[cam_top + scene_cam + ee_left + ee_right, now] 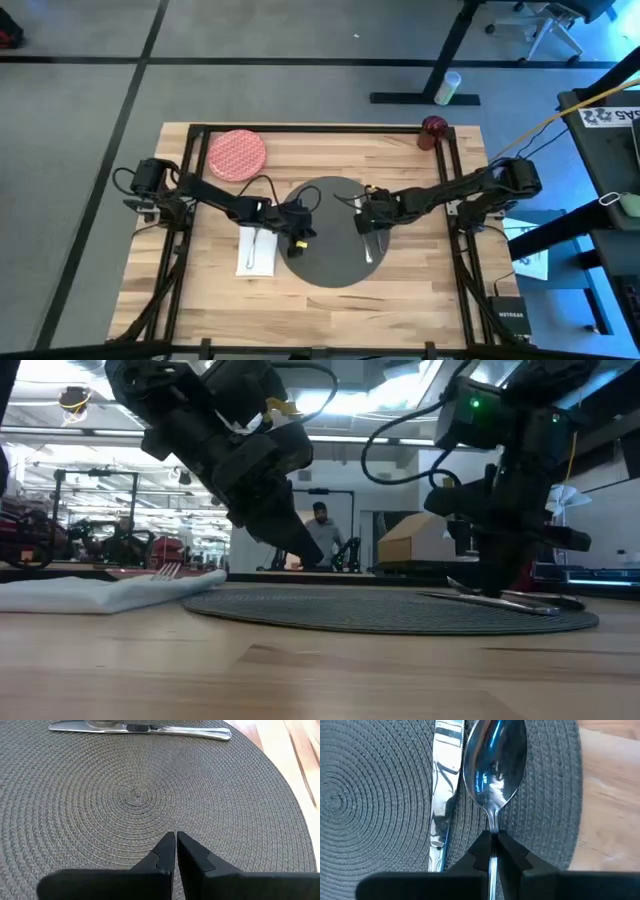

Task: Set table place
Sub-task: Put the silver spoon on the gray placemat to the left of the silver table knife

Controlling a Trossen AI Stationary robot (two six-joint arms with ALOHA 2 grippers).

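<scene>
Spoon (495, 765) clamped in right pincer (493, 842) beside knife (445, 795) near mat (325, 262) edge; left pincer (176, 842) clenched empty.

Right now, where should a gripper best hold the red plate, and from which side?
Probably at its rim. The red plate lies flat on the table at the far left corner, apart from the mat, so its edge is free. The left gripper is nearer; come from above on the side facing the mat.

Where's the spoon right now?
The spoon sits on the mat's right side beside the knife, its handle pinched by the right gripper.
</scene>
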